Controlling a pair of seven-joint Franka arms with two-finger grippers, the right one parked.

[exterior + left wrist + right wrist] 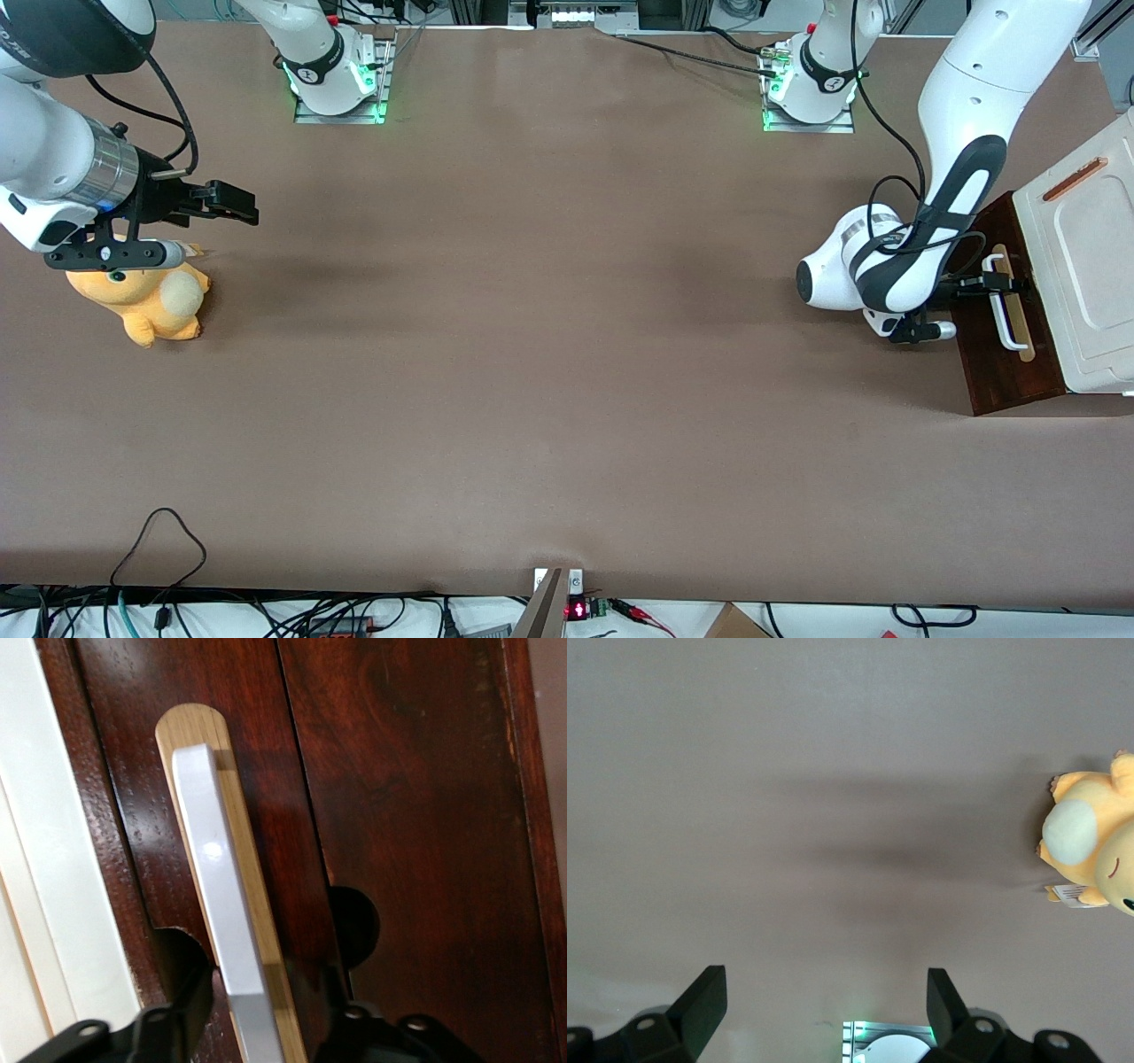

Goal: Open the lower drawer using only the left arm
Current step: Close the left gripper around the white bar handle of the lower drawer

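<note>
The lower drawer's dark brown front (1005, 377) faces sideways at the working arm's end of the table. Its white bar handle (1007, 317) lies on a pale wood strip. The left arm (961, 133) reaches sideways to it, and its gripper (999, 283) is at the end of the handle farther from the front camera. In the left wrist view the gripper (266, 992) is open. Its black fingers (182, 1010) stand one on each side of the white handle (221, 895), with a gap on both sides. The dark drawer front (416, 815) fills the view. No light wood inside shows.
A cream-white cabinet panel (1094, 257) with a copper-coloured strip handle (1074, 180) adjoins the drawer front. An orange plush toy (146, 297) lies toward the parked arm's end of the table and also shows in the right wrist view (1090, 846). Cables hang at the table's near edge.
</note>
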